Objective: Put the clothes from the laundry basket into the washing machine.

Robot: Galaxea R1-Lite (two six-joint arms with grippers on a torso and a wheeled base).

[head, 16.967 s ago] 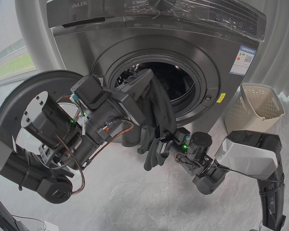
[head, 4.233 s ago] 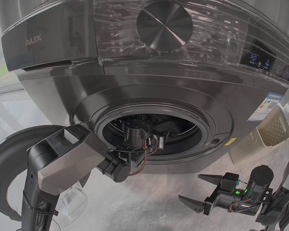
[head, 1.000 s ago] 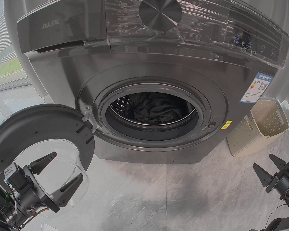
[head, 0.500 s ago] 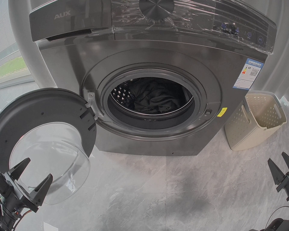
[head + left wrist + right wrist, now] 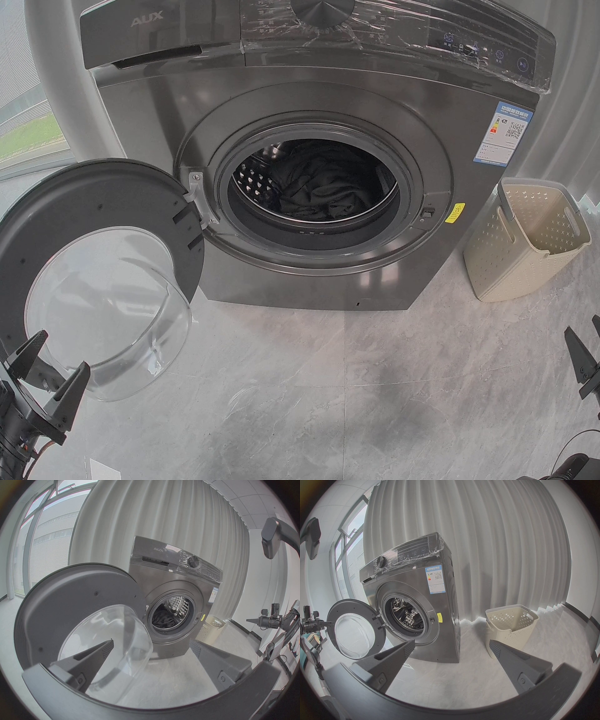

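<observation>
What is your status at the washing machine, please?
Left gripper open, right gripper open, both empty. Dark clothes in the washing machine drum; laundry basket looks empty. Door open, opening unobstructed.

You have dark clothes (image 5: 315, 181) bunched inside the grey washing machine (image 5: 350, 87), its door (image 5: 81, 200) swung open; the cream laundry basket (image 5: 500, 262) stands upright just beside it.

A: Washing machine (image 5: 350, 87) mouth passable?
B: Yep. Door (image 5: 94, 200) hangs wide to robot's L, off the opening. Clothes (image 5: 319, 184) fill lower back of drum; room above.
A: Obstacles?
B: Door's glass bowl (image 5: 106, 306) bulges right by left gripper (image 5: 57, 356). Laundry basket (image 5: 531, 250) just beside machine's R side. Floor (image 5: 350, 387) in front: open approach.
</observation>
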